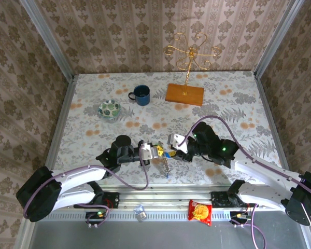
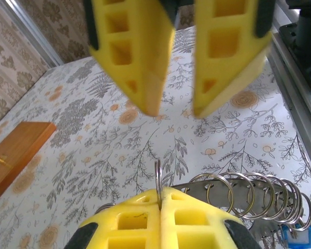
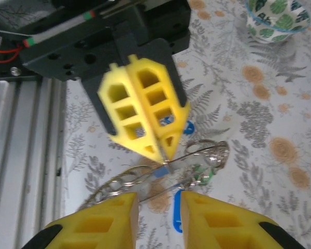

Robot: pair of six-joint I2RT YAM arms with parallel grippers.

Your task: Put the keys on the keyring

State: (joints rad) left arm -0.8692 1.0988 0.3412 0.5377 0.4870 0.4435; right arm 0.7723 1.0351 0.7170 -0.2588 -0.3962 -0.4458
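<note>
Left grip: my left gripper (image 2: 159,193) is pinched flat on one thin ring of the keyring (image 2: 238,189), so the loop hangs steady for threading.
Right grip: my right gripper (image 3: 158,202) stands parted and empty, close in front of the left one, likely ready to work a ring.
Keyring: held in the air above the table (image 1: 238,104), near the middle of its near edge.
Keys: blue-tagged keys (image 3: 179,213) dangle below it; I cannot tell whether all are threaded.

Yellow left gripper (image 2: 160,196) and right gripper (image 3: 159,201), silvery keyring (image 2: 238,191), blue-tagged keys (image 2: 295,234), floral table (image 2: 93,148).
</note>
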